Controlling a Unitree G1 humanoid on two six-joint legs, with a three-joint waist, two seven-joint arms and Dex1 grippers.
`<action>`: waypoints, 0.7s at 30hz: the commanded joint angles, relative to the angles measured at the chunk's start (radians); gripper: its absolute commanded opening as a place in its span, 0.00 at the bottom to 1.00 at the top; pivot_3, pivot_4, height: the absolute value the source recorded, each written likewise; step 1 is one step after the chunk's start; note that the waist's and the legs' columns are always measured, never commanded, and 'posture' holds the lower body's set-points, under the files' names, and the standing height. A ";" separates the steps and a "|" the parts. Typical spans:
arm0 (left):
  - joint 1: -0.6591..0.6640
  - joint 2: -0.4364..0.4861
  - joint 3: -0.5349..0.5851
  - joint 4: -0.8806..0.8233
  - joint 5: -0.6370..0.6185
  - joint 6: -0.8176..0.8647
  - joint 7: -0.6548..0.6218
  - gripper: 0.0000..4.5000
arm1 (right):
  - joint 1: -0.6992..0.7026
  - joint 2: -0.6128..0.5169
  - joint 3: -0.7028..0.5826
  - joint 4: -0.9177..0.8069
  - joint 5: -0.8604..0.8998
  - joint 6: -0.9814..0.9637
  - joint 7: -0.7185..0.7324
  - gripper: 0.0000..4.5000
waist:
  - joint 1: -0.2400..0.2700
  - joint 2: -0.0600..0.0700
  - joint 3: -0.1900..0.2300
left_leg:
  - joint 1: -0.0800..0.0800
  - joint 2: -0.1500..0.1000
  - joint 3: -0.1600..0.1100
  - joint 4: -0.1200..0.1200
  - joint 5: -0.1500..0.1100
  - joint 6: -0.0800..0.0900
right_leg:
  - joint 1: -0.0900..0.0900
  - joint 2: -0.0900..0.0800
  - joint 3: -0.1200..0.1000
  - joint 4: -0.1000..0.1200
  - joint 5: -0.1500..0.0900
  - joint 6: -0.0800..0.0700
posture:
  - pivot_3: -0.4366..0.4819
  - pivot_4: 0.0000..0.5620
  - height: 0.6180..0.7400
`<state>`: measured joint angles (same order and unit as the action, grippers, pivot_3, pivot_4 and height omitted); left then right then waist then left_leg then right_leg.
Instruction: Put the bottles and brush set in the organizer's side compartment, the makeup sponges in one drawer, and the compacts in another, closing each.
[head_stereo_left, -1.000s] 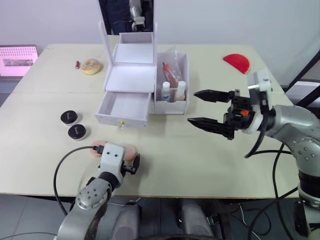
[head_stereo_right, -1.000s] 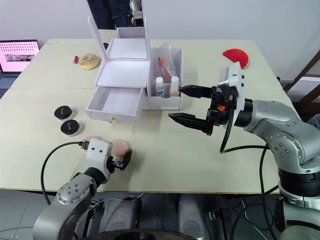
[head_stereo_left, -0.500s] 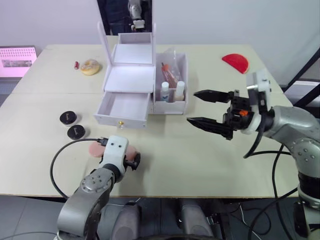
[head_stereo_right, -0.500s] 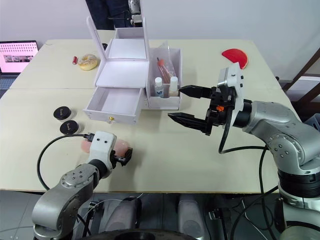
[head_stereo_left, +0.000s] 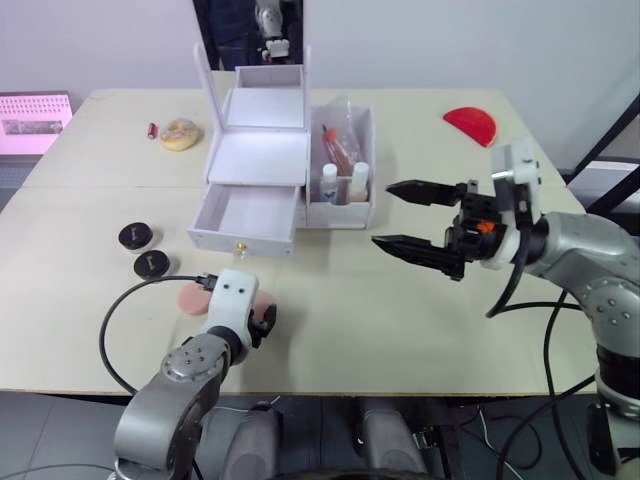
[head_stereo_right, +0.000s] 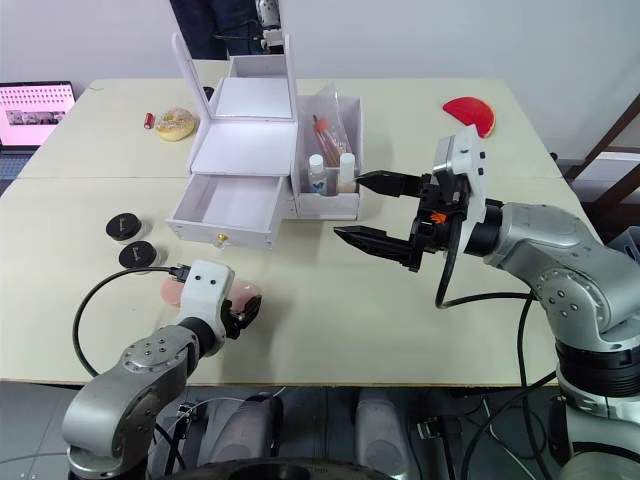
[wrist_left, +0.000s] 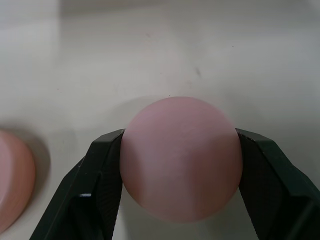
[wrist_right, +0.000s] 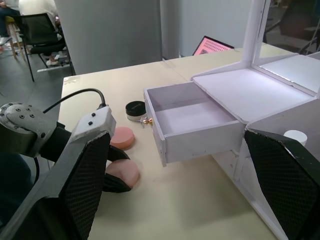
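The white organizer (head_stereo_left: 258, 160) stands mid-table with its mirror lid up and one drawer (head_stereo_left: 247, 215) pulled open and empty. Its side compartment (head_stereo_left: 343, 165) holds two white-capped bottles (head_stereo_left: 331, 180) and the bagged brush set (head_stereo_left: 340, 145). Two black compacts (head_stereo_left: 134, 235) (head_stereo_left: 151, 264) lie at the left. My left gripper (head_stereo_left: 262, 322) is shut on a pink makeup sponge (wrist_left: 181, 157) resting on the table near the front edge. A second sponge (head_stereo_left: 190, 299) lies beside it. My right gripper (head_stereo_left: 383, 214) hovers open to the right of the organizer.
A red half-round object (head_stereo_left: 472, 124) lies at the back right. A yellowish ring (head_stereo_left: 182, 132) and a small red item (head_stereo_left: 154, 129) sit at the back left, near a pink screen (head_stereo_left: 35, 120). A person (head_stereo_left: 240, 30) is reflected in the organizer's mirror.
My left wrist has shifted slightly away from the table's front edge, staying at the pink sponge. The right gripper has barely moved and is still open.
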<state>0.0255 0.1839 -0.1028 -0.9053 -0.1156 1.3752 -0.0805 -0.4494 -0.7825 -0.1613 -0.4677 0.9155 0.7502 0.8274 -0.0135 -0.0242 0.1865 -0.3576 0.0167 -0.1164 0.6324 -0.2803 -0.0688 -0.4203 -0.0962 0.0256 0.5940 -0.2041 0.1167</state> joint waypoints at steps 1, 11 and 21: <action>0.004 0.051 0.043 -0.114 -0.028 0.020 -0.041 0.61 | -0.008 0.006 -0.010 -0.018 0.003 -0.014 0.002 1.00 | 0.000 0.000 0.000 | 0.000 0.000 0.000 0.000 0.000 0.000 | 0.000 0.000 0.000 0.000 0.000 0.000 | 0.48 0.27 1.00; 0.047 0.496 0.622 -0.142 -0.531 -0.115 -0.493 0.61 | -0.021 0.038 0.018 0.026 -0.048 -0.066 0.036 1.00 | -0.003 0.000 0.001 | 0.000 0.000 0.000 0.000 0.000 0.000 | -0.002 0.000 0.000 0.000 0.000 0.000 | 0.48 0.27 1.00; -0.186 0.922 0.704 0.318 -0.689 -0.298 -0.897 0.61 | 0.023 0.091 0.026 -0.001 -0.095 -0.123 0.015 1.00 | -0.002 0.000 0.002 | -0.002 0.000 0.000 0.000 0.000 0.000 | -0.003 0.000 0.000 0.000 0.000 0.000 | 0.48 0.27 1.00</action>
<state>-0.1289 1.0728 0.6396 -0.6521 -0.8098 1.1388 -0.9300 -0.4231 -0.6936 -0.1180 -0.4320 0.8226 0.6472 0.8492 -0.0151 -0.0238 0.1885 -0.3594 0.0167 -0.1164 0.6321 -0.2803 -0.0689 -0.4233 -0.0965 0.0254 0.5939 -0.2045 0.1164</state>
